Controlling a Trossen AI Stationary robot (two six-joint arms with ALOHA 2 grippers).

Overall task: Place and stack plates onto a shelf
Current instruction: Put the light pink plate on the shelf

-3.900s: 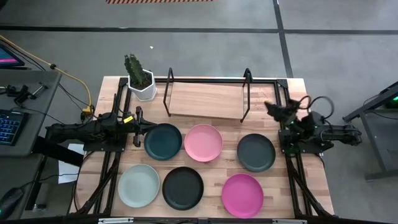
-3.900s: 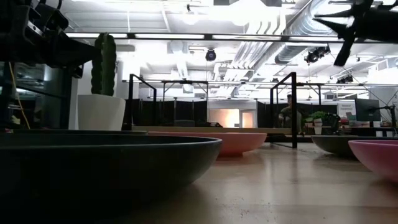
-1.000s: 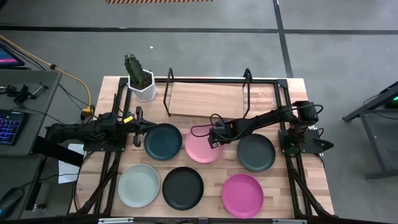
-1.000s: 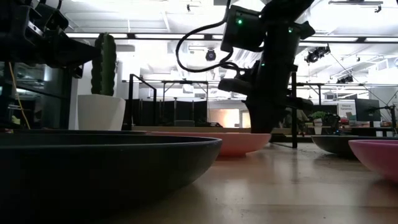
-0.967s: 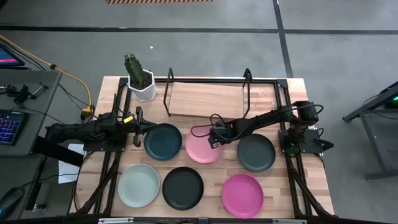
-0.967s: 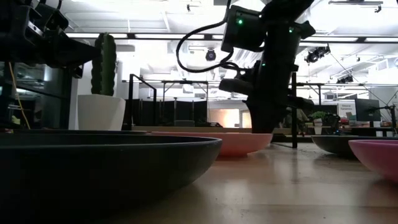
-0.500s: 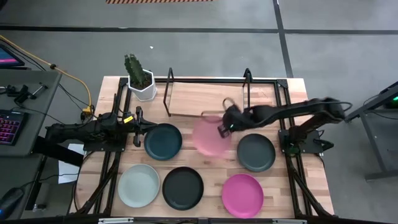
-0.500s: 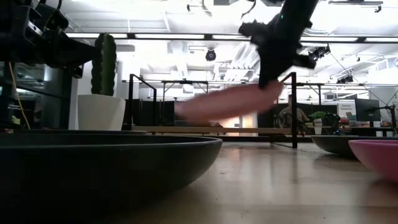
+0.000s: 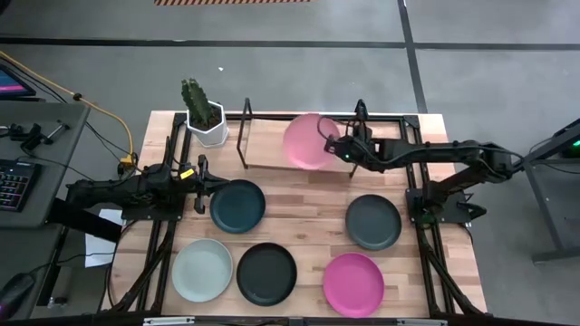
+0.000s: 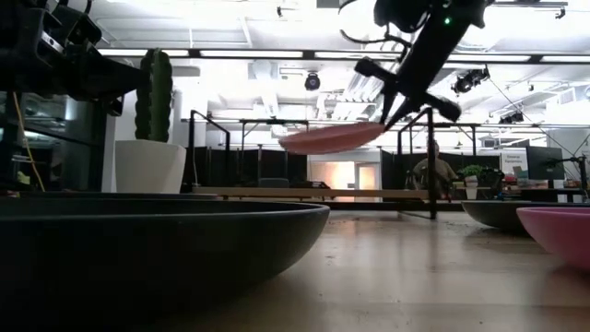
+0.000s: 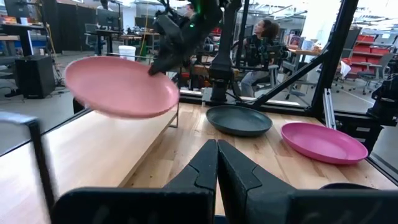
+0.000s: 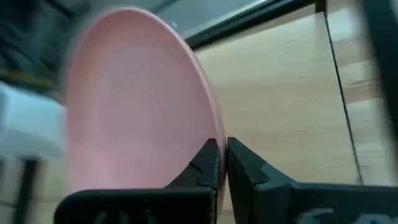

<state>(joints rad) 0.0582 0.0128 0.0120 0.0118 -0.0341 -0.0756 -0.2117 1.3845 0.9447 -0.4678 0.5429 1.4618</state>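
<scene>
The light pink plate (image 9: pixel 308 140) is in the air over the right part of the shelf's wood board (image 9: pixel 272 149), held by my right gripper (image 9: pixel 343 150), which is shut on it. It also shows in the low view (image 10: pixel 330 138) and in the left wrist view (image 11: pixel 118 87). The dark teal plate (image 9: pixel 237 206), dark grey plate (image 9: pixel 372 222), mint-white plate (image 9: pixel 202 270), black plate (image 9: pixel 265 273) and magenta plate (image 9: pixel 352 283) lie on the table. My left gripper (image 9: pixel 205 186) is shut and empty, just left of the teal plate. My right gripper pinches the pink plate's rim (image 12: pixel 213 134) on the plate's right side, between its two fingers (image 12: pixel 208 163), one on each face. The fingers come from the table's right, slanting down. The plate is lifted clear above the shelf board, slightly tilted, reaching out leftward from the fingers.
The shelf's black wire uprights stand at its left end (image 9: pixel 245 136) and right end (image 9: pixel 360 134), the right one close to my right gripper. A cactus in a white pot (image 9: pixel 205 115) stands at the far left corner. Bare tabletop lies between the plates and the shelf.
My right gripper, shut on the pink plate's rim, has lifted the plate off the table and carried it up and toward the far edge, over the shelf board. The plate, flat on the table a second ago, is now clear of it and slightly tilted.
</scene>
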